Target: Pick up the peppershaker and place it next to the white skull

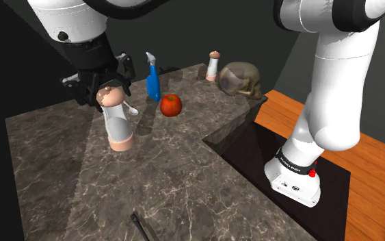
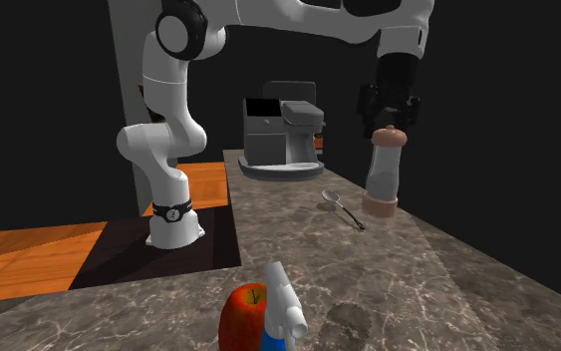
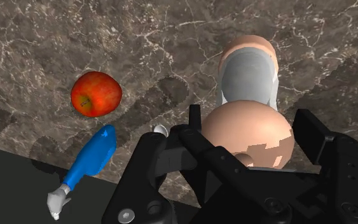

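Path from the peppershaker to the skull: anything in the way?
Yes. An apple and a blue spray bottle stand on the counter between the peppershaker and the skull, roughly on the straight line. A second shaker stands beside the skull on the peppershaker's side. A high carry would likely clear all three.

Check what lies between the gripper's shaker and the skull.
Shoulder view: red apple and blue spray bottle between tall shaker and skull; smaller shaker beside the skull.

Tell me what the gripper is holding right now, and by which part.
The gripper appears to clasp the pepper shaker by its rounded top knob, one black finger on each side. Its grey body below is untouched.
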